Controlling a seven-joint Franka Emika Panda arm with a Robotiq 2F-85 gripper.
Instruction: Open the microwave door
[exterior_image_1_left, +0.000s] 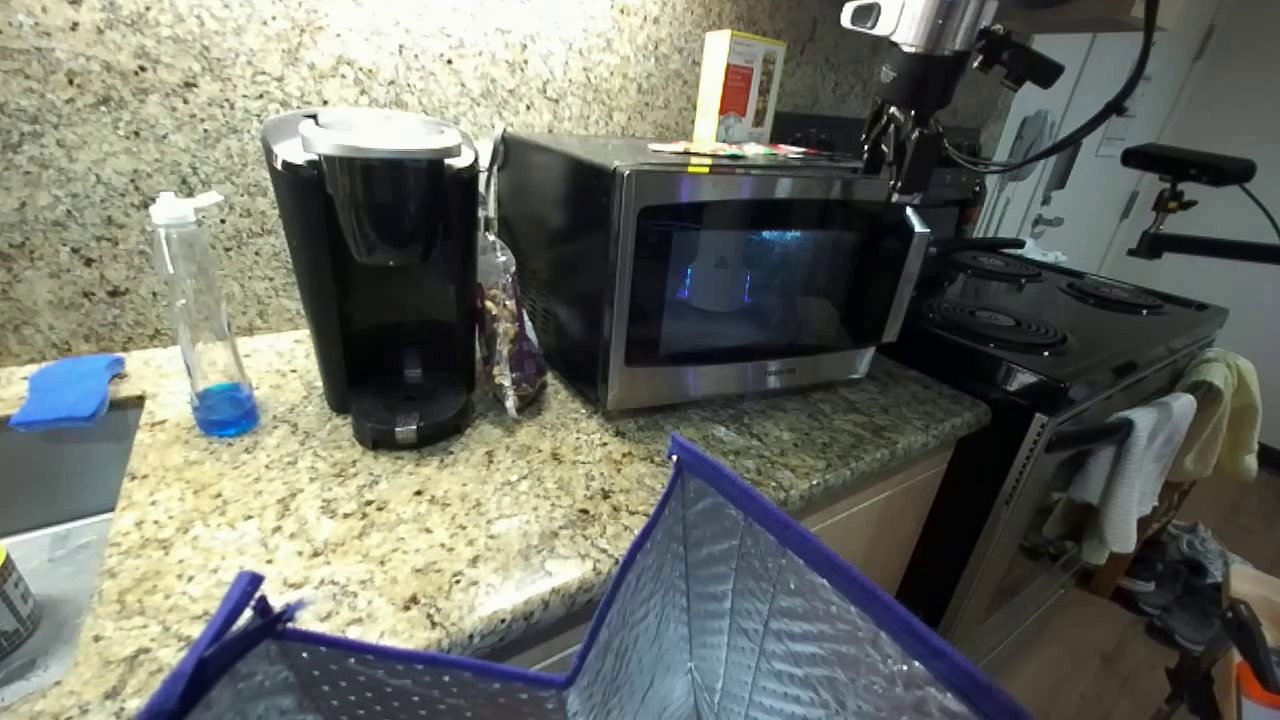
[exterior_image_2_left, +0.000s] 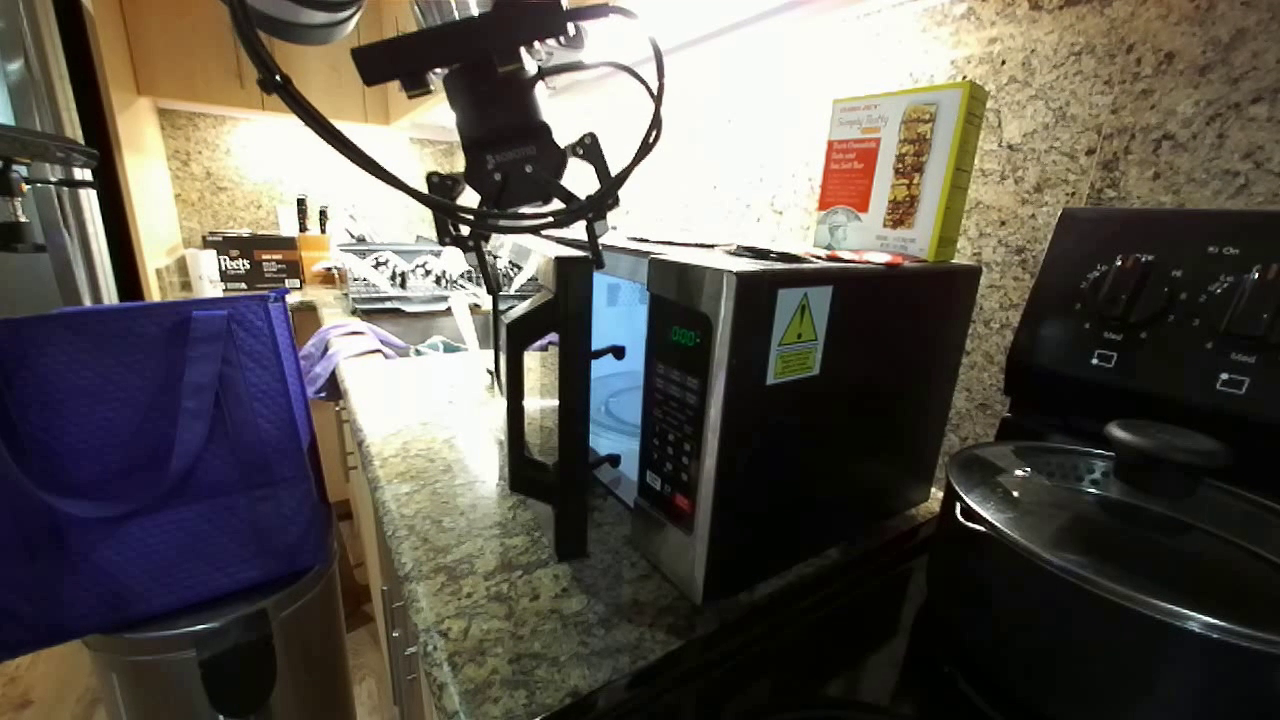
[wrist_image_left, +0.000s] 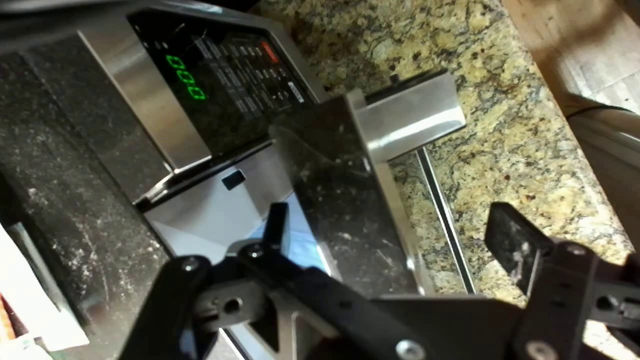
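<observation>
My fingers were spread on either side of the microwave door, ajar above the granite counter, and the coffee maker showed only in an exterior view, its foreground blocked by an insulated bag.

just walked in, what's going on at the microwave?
A robot gripper is over the microwave, apparently to get its door open. The door already stands partly open, not wide. The jaws are spread and appear to straddle the door's top edge, not clamped on it; whether they touch it, I can't tell. The handle isn't gripped. The display shows green zeros.
</observation>
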